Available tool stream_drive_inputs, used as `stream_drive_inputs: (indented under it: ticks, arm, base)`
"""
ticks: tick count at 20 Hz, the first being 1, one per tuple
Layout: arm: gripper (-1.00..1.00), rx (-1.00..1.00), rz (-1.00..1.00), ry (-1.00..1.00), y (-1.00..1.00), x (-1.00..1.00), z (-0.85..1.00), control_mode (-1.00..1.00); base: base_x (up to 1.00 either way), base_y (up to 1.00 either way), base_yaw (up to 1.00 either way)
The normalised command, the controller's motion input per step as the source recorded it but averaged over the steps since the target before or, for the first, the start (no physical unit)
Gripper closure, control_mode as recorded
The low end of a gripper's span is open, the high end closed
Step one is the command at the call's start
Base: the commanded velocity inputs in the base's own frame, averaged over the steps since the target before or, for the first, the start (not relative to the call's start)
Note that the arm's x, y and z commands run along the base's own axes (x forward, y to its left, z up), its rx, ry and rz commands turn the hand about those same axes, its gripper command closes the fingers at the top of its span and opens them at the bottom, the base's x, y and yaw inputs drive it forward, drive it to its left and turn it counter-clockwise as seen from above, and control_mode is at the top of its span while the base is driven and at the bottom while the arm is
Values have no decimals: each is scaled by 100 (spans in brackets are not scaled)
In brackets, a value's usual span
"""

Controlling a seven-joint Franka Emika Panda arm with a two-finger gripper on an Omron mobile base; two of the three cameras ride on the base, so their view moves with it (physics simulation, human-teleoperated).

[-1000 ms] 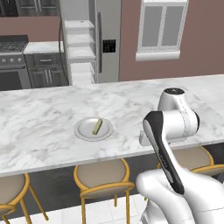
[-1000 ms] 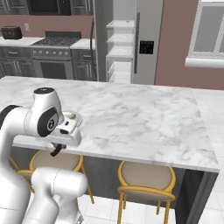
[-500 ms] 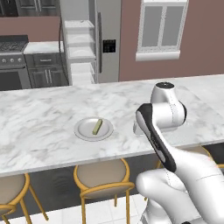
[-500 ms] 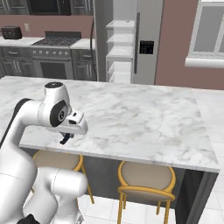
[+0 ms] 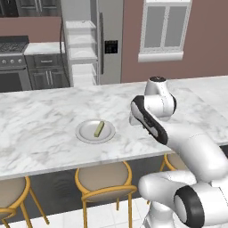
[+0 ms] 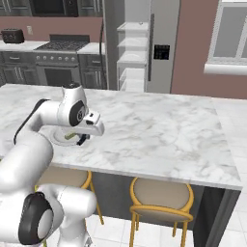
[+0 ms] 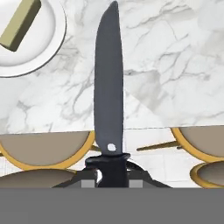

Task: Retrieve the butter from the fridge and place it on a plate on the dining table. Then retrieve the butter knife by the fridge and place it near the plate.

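Now the gripper is pinching the butter knife by its handle, above the dining table. Its blade points to 12 o'clock in the hand view. At 10 o'clock lies the plate with the butter on it.

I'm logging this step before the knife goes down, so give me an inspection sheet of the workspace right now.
Surface: dining table, white-grey veined marble.
Job's things: butter lies on the plate; butter knife is held over the table edge, blade pointing away from the hand, plate off to one side of it; fridge stands open, white shelves showing.
Clutter: nothing seen.
Grippers: gripper shut on the butter knife handle.
Cables: nothing seen.
Surroundings: tan stools under the table, stove, window.
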Motion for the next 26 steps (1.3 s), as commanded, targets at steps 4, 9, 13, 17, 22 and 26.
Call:
stream_drive_inputs:
  ticks: [4, 9, 13, 17, 22, 26]
  arm:
    - [100, 0, 0, 0, 0, 99, -11, -100]
    - [100, 0, 0, -9, 0, 85, -34, -100]
    - [100, 0, 0, -5, 0, 85, -41, -100]
    - [100, 0, 0, -2, 0, 74, -39, -100]
    - [100, 0, 0, -3, 0, 39, -48, -100]
    - [100, 0, 0, 0, 6, 6, -56, -100]
  base:
    - [0, 0, 0]
    - [0, 0, 0]
    - [0, 0, 0]
    - [0, 0, 0]
    - [0, 0, 0]
    - [0, 0, 0]
